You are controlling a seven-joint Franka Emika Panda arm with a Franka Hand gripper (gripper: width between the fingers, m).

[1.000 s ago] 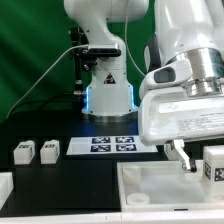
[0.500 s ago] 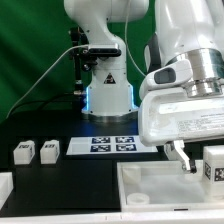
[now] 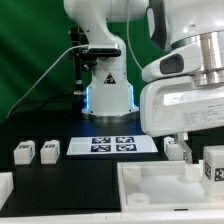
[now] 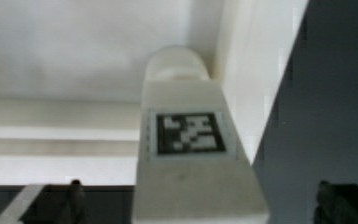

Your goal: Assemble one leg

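In the wrist view a white leg (image 4: 197, 150) with a black-and-white tag on its face stands between my gripper's (image 4: 202, 205) two dark fingers (image 4: 62, 203). The fingers stand wide apart with a gap to the leg on each side, so the gripper is open. In the exterior view the gripper (image 3: 183, 158) hangs over the far right edge of the large white tray-like part (image 3: 160, 187), with a tagged leg (image 3: 172, 147) right beside it. Another leg (image 3: 213, 166) stands at the right edge. Two more legs (image 3: 22, 152) (image 3: 48, 150) lie at the left.
The marker board (image 3: 110, 145) lies flat in front of the robot's base (image 3: 108, 98). A white part's corner (image 3: 5, 187) shows at the exterior view's lower left. The arm's bulky white wrist (image 3: 185, 105) hides the table behind it.
The arm has risen a little and shifted slightly to the exterior view's right. The tagged leg beside the fingers now shows. The other legs have not moved.
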